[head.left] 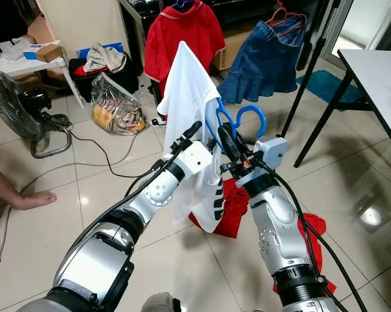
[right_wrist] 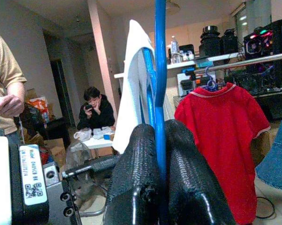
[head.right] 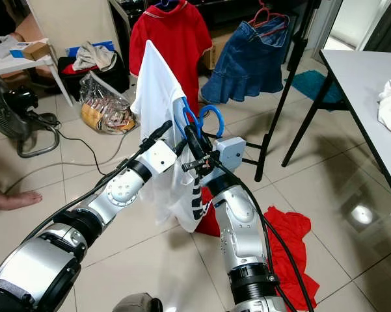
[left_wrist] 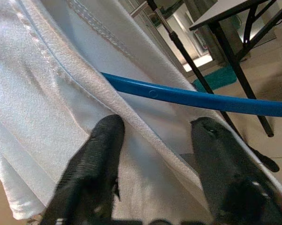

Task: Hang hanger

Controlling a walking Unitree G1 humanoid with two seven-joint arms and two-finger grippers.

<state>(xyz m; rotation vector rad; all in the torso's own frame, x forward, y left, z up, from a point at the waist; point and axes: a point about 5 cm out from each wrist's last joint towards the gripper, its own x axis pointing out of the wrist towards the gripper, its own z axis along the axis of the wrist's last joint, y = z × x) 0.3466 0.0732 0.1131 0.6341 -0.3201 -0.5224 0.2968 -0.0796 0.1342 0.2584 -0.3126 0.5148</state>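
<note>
Hanger: blue hanger (head.left: 247,118) held up in mid-air ahead of the robot, hook to the right, white shirt (head.left: 185,97) draped over it.
Right pincer: right pincer (head.left: 226,144) clamped tight on the hanger's blue bar; in the right wrist view the bar runs straight up between the two closed fingers (right_wrist: 131,187).
Left pincer: left pincer (head.left: 185,136) spread wide against the shirt cloth, fingers (left_wrist: 91,164) either side of a fold, gripping nothing I can confirm.
Destination: rail beyond, already carrying a red shirt (head.left: 182,32) and a denim skirt (head.left: 263,58); the rail itself is hard to make out from the head views.
Floor: red garment (head.left: 237,208) lying under the arms.
Doing it well: keep the hook upright and open side facing the rail, lift above the rail, then lower on; left pincer should steady the cloth so it doesn't slide off.
</note>
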